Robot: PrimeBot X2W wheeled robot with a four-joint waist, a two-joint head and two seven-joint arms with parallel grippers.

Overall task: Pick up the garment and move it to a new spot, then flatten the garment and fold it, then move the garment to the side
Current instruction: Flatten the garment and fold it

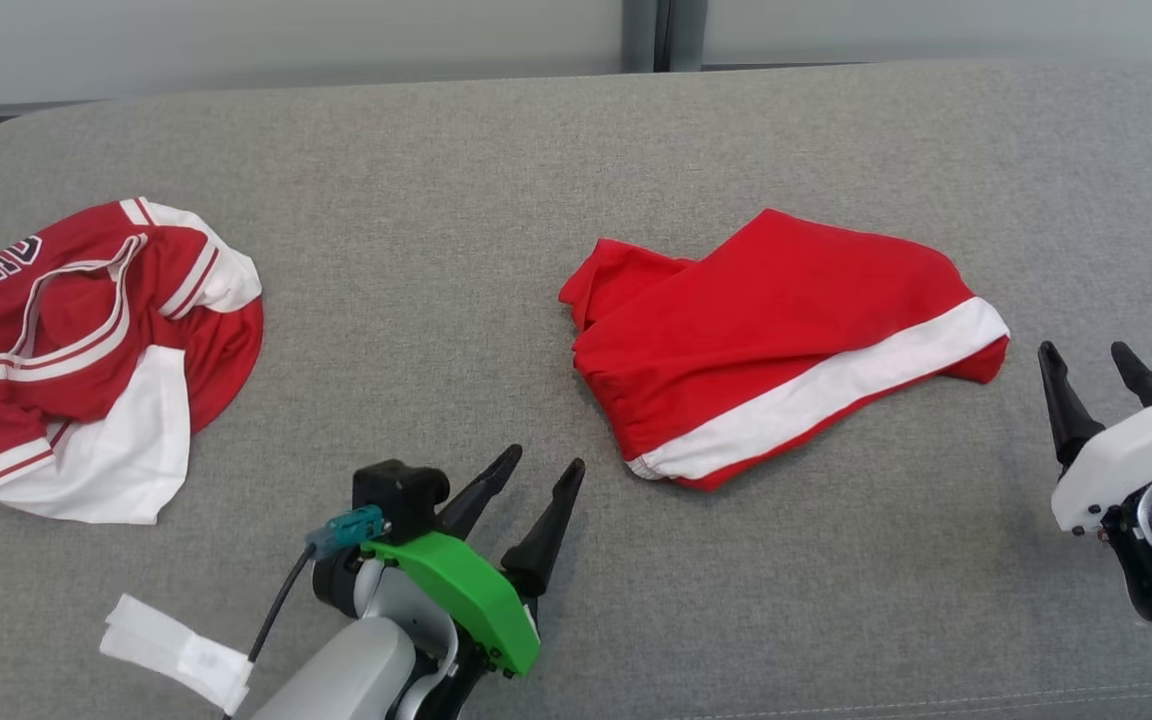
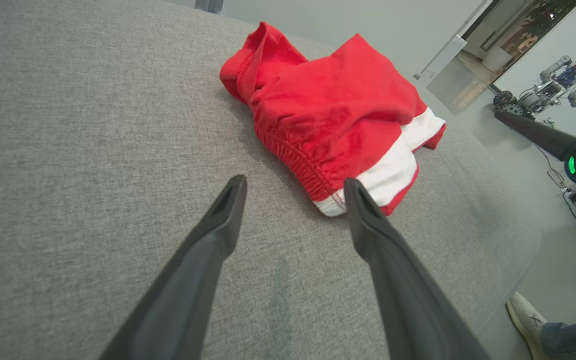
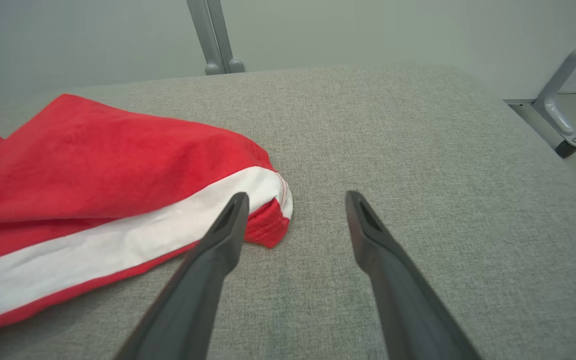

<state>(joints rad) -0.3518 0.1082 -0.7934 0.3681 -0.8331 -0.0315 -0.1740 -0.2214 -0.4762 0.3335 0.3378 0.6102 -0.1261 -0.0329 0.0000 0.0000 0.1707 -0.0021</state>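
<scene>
The garment (image 1: 776,340) is a pair of red shorts with a white side stripe. It lies folded and loosely bunched on the grey padded table (image 1: 536,180), right of centre. My left gripper (image 1: 545,458) is open just short of the waistband corner, touching nothing. In the left wrist view the garment (image 2: 328,110) lies just beyond the left gripper (image 2: 294,181). My right gripper (image 1: 1083,348) is open and empty beside the garment's right end. In the right wrist view the striped hem of the garment (image 3: 93,175) lies left of the right gripper (image 3: 296,195).
A red and white jersey (image 1: 86,340) lies crumpled at the table's left. A white tag (image 1: 176,650) hangs by my left arm's cable. Past the table's right edge a person's shoe (image 2: 523,320) rests on the floor, and another robot (image 2: 558,85) stands far off.
</scene>
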